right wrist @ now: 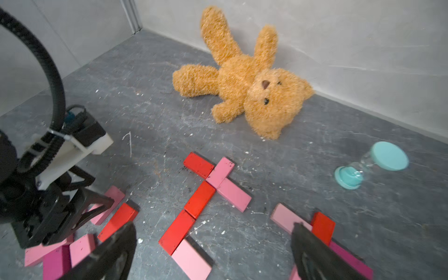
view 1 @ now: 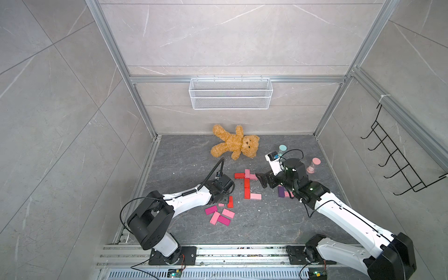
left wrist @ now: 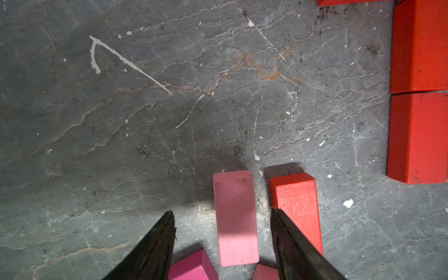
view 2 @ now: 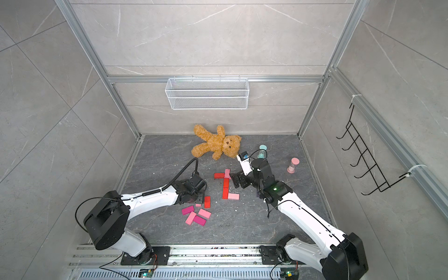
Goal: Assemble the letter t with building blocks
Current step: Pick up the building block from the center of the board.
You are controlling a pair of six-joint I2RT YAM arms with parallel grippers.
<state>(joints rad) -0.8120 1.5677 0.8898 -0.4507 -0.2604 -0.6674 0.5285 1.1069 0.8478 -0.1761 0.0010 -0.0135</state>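
**A:** Blocks (view 1: pixel 219 215) at left: flat, smooth rectangles, pink, magenta and red, loose on the veined gray floor (view 1: pixel 266 223)?

**B:** Yes. The left gripper (left wrist: pixel 221 212) straddles 1 pale pink block (left wrist: pixel 235 218), jaws apart, not pinching.

**A:** Middle?

**B:** Red and pink ones form a cross (view 1: pixel 247 185). A white wire-mesh basket (view 1: pixel 230 93) hangs behind. Beside the cross, the right gripper (right wrist: pixel 213 225) gapes wide, holding nothing.

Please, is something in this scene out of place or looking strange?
Yes. A brown teddy bear lies sprawled on its back by the rear wall, unrelated to the building blocks. Also, white crumbs are scattered over the dark floor, and a white scratch marks it.
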